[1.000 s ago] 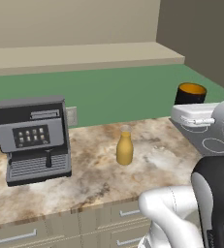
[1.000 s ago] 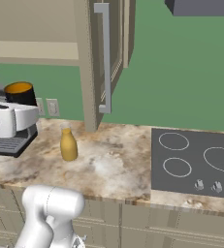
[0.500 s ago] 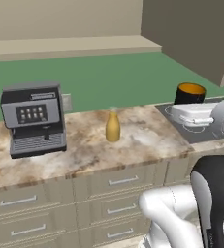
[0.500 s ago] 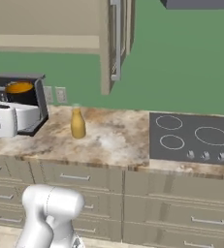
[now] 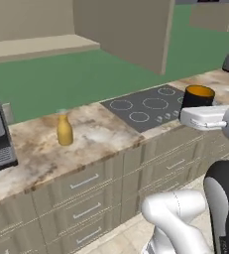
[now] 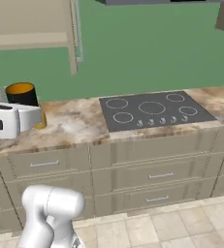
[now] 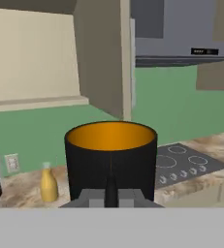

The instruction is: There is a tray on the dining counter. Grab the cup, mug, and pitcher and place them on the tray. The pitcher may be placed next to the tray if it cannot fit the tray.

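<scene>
Currently gripper (image 7: pixel 110 196) clamps the mug (image 7: pixel 111 157), carried aloft; pitcher (image 5: pixel 64 130) sits mid-counter (image 5: pixel 101 136) about midway front to back. Nothing trayed, by my read.

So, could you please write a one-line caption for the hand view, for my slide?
Claw shut on the black mug, held up before the counter with the yellow pitcher and the cooktop.

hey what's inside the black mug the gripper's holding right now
Nothing visible: the hand view shows the mug's orange-yellow inner wall near the rim, with no contents showing. The bottom of the mug is hidden by its front wall, so it can't be checked.
</scene>
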Robot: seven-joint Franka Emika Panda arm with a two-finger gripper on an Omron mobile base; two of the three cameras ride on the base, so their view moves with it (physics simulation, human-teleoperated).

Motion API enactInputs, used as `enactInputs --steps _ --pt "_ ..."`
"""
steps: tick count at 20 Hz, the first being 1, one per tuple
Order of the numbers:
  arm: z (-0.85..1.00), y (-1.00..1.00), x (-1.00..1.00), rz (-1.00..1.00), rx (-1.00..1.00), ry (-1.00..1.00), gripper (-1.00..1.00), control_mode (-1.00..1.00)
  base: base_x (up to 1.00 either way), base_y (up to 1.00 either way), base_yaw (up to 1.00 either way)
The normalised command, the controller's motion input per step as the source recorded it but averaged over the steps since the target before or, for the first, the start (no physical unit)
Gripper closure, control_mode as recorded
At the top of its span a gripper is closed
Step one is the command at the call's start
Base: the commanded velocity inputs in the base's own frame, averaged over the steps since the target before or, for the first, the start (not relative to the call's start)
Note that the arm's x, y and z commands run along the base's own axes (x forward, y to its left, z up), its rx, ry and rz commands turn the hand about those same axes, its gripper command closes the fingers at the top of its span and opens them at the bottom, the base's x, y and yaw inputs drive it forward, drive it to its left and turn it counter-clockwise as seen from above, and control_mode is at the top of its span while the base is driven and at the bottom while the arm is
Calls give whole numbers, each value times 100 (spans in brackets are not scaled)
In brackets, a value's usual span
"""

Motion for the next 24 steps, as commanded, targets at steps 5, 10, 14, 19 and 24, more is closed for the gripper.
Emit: enactInputs --steps 5,10,14,19,24 --pt "0 0 0 0 0 0 100 100 -19 0 -83" --pt "0 0 0 0 0 0 100 100 -19 0 -87" --pt "0 0 0 0 0 0 100 100 -16 0 -83" --pt "0 0 0 0 0 0 100 100 -2 3 -80" --pt "0 0 0 0 0 0 100 100 18 28 -61"
